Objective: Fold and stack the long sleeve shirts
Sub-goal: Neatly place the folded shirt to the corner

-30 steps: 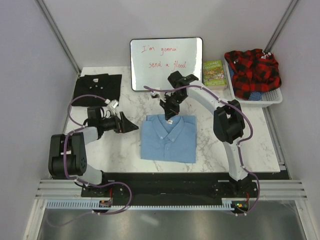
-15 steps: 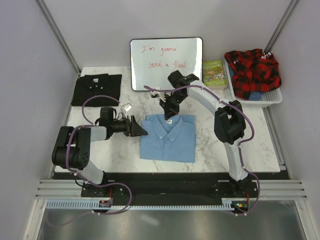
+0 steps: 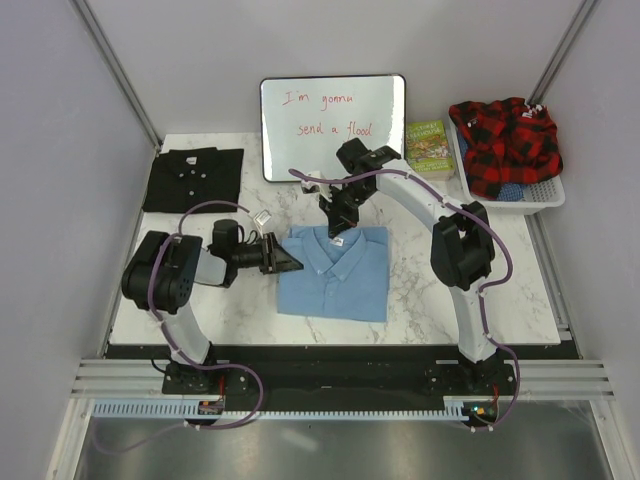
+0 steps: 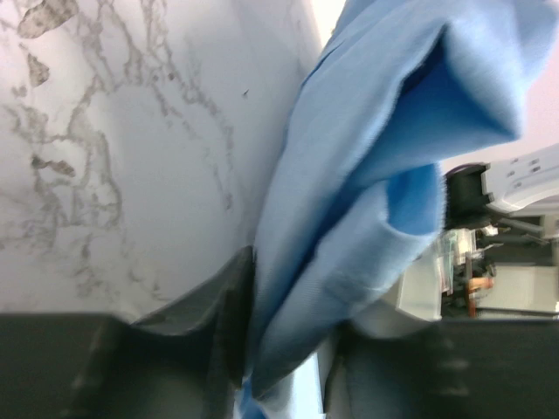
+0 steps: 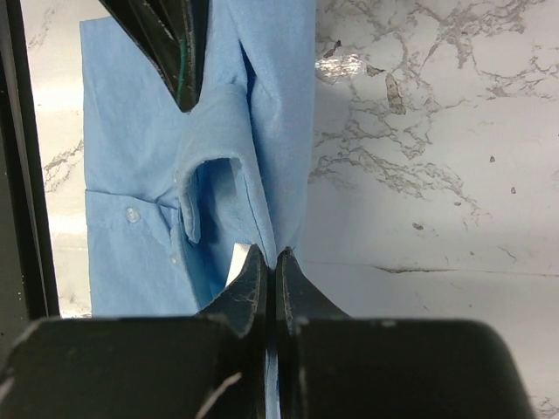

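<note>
The light blue long sleeve shirt (image 3: pixel 335 272) lies folded, collar at the far side, in the middle of the marble table (image 3: pixel 440 290). My left gripper (image 3: pixel 290 263) is at its left edge. In the left wrist view the blue cloth (image 4: pixel 349 201) fills the gap between the two fingers (image 4: pixel 201 305), which are still closing on it. My right gripper (image 3: pixel 338 232) sits at the far edge by the collar. Its tips (image 5: pixel 269 258) are shut on the cloth's (image 5: pixel 148 175) edge. The black long sleeve shirt (image 3: pixel 193 180) lies folded at the back left.
A whiteboard (image 3: pixel 333 125) with red writing stands at the back. To its right lies a book (image 3: pixel 428 147), then a white basket (image 3: pixel 545 195) holding a red and black plaid cloth (image 3: pixel 505 140). Walls close in on both sides.
My left gripper slid right to the blue shirt's left edge and is closing on it. The shirt's left side shifted a little. The right gripper kept its hold at the collar edge.
</note>
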You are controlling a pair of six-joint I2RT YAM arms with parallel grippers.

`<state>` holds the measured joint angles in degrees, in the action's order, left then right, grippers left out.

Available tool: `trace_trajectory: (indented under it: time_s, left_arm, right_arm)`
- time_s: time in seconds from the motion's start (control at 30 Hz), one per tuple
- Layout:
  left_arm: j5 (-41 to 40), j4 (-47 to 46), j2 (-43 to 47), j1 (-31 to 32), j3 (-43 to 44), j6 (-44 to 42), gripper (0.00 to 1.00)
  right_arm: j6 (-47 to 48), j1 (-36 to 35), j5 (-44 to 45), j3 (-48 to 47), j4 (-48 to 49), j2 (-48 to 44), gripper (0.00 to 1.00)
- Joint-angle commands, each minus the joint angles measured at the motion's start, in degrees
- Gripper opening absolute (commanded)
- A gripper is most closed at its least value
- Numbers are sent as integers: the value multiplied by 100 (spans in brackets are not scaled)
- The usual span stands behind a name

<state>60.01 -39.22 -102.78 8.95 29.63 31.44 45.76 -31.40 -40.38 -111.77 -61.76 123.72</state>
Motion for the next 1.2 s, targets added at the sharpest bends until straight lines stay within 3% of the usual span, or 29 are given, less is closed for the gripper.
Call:
trace_trajectory:
  time_s: [0.0, 0.03, 0.13, 0.17, 0.33, 0.4, 0.43, 0.5, 0.57, 0.6, 0.67, 0.9, 1.17]
  left_arm:
    - [195, -1001, 47, 28, 165, 758, 31]
    - [248, -721, 135, 10, 244, 697, 21]
    - [222, 869, 732, 19, 570, 39, 11]
    - [178, 1238, 925, -7, 640, -302, 2]
    - [-356, 4752, 1656, -297, 1615, -1595, 2]
    - [-498, 6006, 1656, -542, 2088, -2158, 2]
    - [-525, 6310, 1656, -630, 2187, -2299, 2]
    - [-761, 6934, 1656, -842, 2441, -2791, 2]
    - [-1078, 7611, 1648, -1095, 2608, -3316, 2]
    - [-1201, 7762, 1639, -1158, 2653, -3442, 2]
    - [-1622, 8184, 1516, -1316, 2924, -3853, 2]
    - [-2695, 8835, 1199, -1809, 4129, -4524, 2]
    - [-3215, 9354, 602, -2248, 5710, -4770, 2]
  right_arm:
    - [74, -42, -392, -196, 23, -147, 0]
    - [56, -33, -392, -223, 23, -120, 0]
    - [-49, -51, -383, -276, 137, -76, 0]
    - [-136, -42, -365, -284, 303, -76, 0]
    - [-760, -121, -243, -311, 866, -41, 4]
    - [-1084, -226, -24, -328, 1174, -24, 21]
    - [-1173, -261, 56, -337, 1253, 3, 27]
    - [-1367, -349, 258, -407, 1464, 64, 51]
    - [-1578, -376, 443, -486, 1587, 99, 63]
    - [-1674, -376, 513, -495, 1631, 126, 82]
    - [-1781, -376, 741, -478, 1710, 109, 96]
    - [-1930, -218, 1120, -12, 1869, -383, 98]
    - [-1939, 98, 1208, 392, 1834, -805, 98]
